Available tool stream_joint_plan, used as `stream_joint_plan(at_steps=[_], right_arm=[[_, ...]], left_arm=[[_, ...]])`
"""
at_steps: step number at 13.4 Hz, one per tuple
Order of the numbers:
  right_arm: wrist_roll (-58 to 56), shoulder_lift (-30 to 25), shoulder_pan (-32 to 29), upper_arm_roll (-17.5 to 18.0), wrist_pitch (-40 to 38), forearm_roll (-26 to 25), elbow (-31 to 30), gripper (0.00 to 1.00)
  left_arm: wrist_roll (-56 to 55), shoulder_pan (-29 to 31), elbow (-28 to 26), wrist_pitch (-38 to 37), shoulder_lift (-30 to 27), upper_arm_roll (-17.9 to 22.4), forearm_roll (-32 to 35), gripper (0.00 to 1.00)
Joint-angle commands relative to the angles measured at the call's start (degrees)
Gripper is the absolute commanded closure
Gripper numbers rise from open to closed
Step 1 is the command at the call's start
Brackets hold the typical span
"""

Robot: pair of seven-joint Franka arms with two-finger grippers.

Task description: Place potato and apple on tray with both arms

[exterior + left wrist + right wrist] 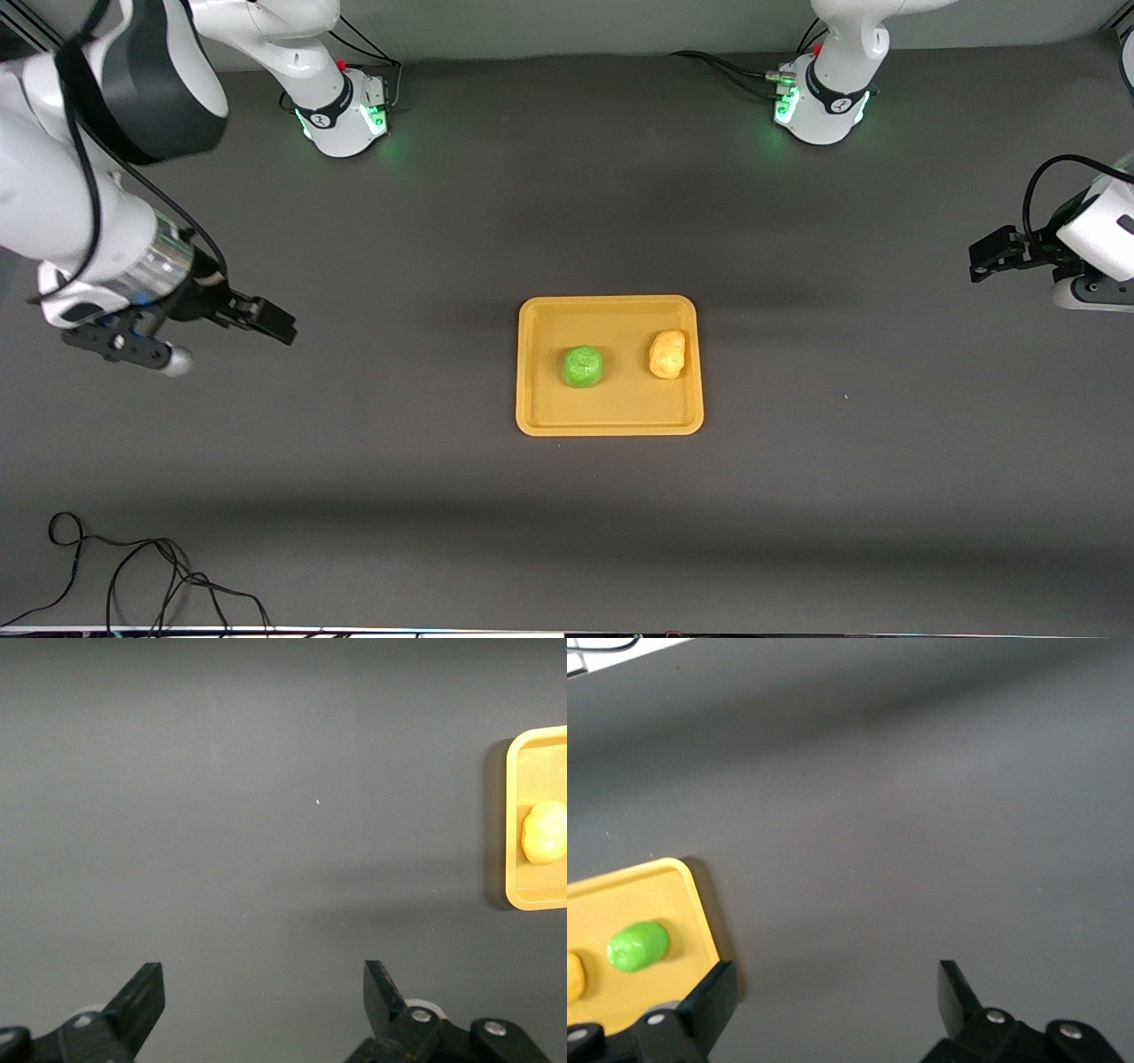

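Observation:
The yellow-orange tray [611,415] lies flat at the middle of the table. The green apple [582,366] and the lumpy potato [667,354] both rest on it, apart from each other. The potato is toward the left arm's end. My right gripper [270,321] is open and empty, over bare table toward the right arm's end. My left gripper [977,260] is open and empty, over bare table toward the left arm's end. The left wrist view shows its open gripper [263,979], the tray's end [534,762] and the potato [544,832]. The right wrist view shows its open gripper [837,979], the tray [647,890], the apple [638,945] and the potato's edge [573,976].
A loose black cable [133,576] lies on the table close to the front camera at the right arm's end. The two arm bases [341,111] [819,102] stand along the table's edge farthest from the camera.

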Motion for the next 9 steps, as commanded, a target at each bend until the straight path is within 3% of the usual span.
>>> stream_joint_plan(at_steps=[1, 9], right_arm=[[-9.24, -8.09, -4.28, 2.13, 1.18, -0.51, -8.96, 0.0], [-15.16, -6.96, -4.38, -2.08, -5.33, -0.68, -2.39, 0.0]], left_arm=[[0.8, 0.21, -1.05, -0.61, -1.54, -0.17, -0.62, 0.0], [0.8, 0.48, -1.76, -0.25, -1.54, 0.0, -2.01, 0.0]])
